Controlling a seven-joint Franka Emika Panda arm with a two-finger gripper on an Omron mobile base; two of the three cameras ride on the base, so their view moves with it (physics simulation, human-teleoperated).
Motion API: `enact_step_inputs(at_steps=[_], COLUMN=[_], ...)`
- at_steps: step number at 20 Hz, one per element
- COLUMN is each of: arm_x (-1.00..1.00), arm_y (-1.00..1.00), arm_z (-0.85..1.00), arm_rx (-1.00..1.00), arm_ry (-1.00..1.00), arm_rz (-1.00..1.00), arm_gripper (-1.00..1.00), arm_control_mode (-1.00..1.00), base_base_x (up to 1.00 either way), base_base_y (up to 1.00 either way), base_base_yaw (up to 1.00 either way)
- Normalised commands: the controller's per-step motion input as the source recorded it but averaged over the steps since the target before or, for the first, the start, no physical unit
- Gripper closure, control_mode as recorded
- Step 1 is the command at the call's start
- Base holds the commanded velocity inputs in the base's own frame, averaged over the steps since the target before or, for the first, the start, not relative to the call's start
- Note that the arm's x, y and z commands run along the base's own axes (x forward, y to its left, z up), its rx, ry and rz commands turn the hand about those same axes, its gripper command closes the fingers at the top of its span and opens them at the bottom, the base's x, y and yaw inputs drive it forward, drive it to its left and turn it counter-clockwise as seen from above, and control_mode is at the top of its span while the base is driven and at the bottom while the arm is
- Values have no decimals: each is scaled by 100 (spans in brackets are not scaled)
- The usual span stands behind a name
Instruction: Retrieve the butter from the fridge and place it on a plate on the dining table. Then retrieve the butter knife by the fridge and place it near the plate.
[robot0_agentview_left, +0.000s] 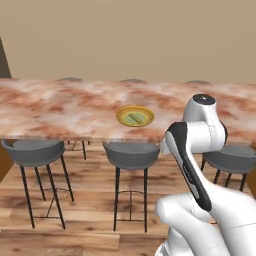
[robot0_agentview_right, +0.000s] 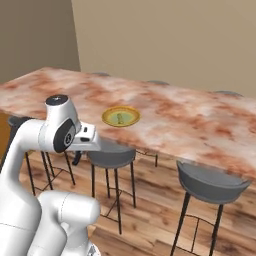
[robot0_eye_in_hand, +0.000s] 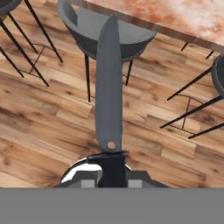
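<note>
End effector clamps slim dark butter knife, blade over wood-plank floor.

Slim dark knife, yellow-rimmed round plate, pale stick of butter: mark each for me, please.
Slim dark butter knife (robot0_eye_in_hand: 108, 87), hand view, on the blade's middle.
Yellow-rimmed round plate (robot0_agentview_left: 122, 118), left base view, on its left rim.
Pale-yellow butter stick (robot0_agentview_left: 135, 118), left base view, on its middle.

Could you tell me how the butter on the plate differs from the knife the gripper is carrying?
The small pale-yellow butter stick lies flat on the round yellow-rimmed plate, while the slim dark-grey butter knife is clamped by its handle in the gripper, blade sticking out over the wooden floor. The butter is pale and blocky; the knife is dark and tapered.
</note>
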Motion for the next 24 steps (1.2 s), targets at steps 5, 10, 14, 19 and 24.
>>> enact_step_inputs(at_steps=[5,10,14,19,24], arm_x=[0,0,0,0,0], arm_y=[0,0,0,0,0], arm_z=[0,0,0,0,0], arm_rx=[0,0,0,0,0], arm_ry=[0,0,0,0,0], arm_rz=[0,0,0,0,0], arm_gripper=[100,100,100,100,100], arm_control_mode=[100,100,100,100,100], base_base_x=[-2,-1,6,17,28], base_base_y=[-28,0,0,0,0], base_base_yaw=[0,-7,-29,-37,-40])
